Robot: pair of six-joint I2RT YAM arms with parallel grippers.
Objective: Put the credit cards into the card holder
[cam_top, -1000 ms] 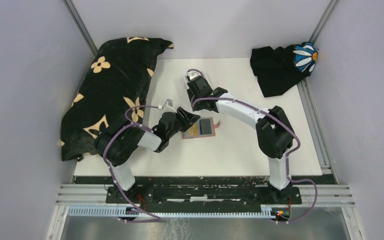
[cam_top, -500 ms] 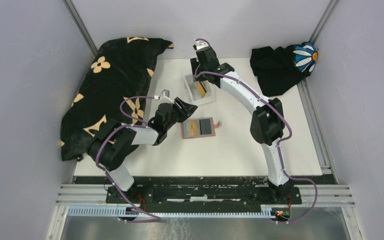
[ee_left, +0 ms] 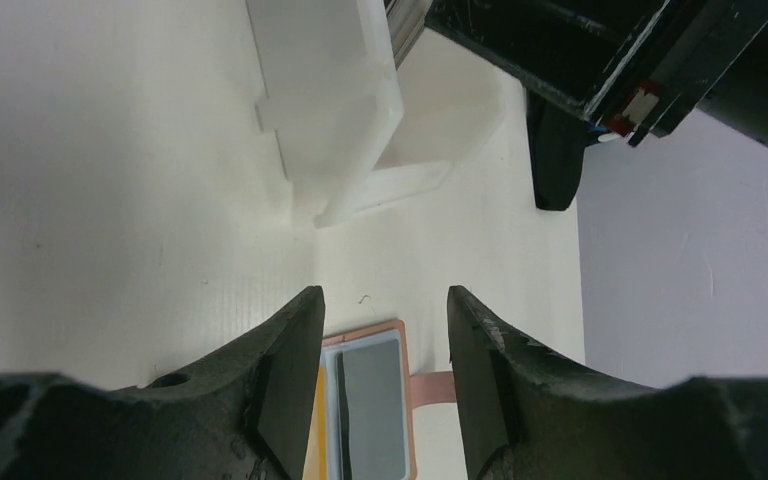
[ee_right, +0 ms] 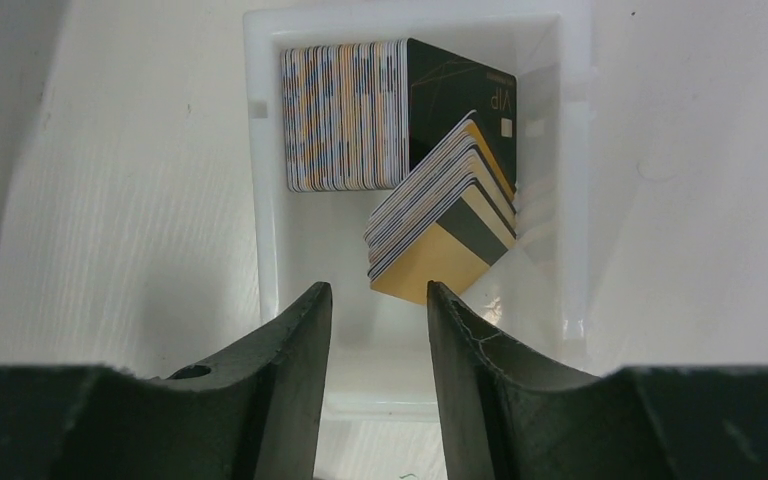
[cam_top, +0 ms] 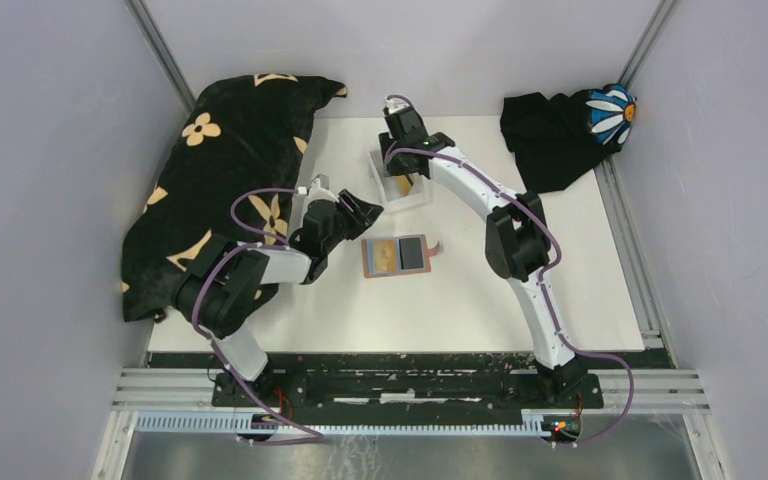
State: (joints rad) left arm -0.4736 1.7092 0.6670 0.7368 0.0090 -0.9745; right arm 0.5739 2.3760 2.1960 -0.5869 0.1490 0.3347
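On the table (cam_top: 480, 290), the right end effector (ee_right: 378, 295) hovers open above the tray (ee_right: 260, 200) of credit cards (ee_right: 440, 230), likely to grab 1; the left end effector (ee_left: 385, 300) idles open near the tray.

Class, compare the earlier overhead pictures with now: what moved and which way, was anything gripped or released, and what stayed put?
The left claw pulled back leftwards from the card holder, open and empty. The right claw reached beyond the white tray, then returned to hover over its credit cards, also open. Nothing was visibly gripped or released. Card holder and tray stayed put.
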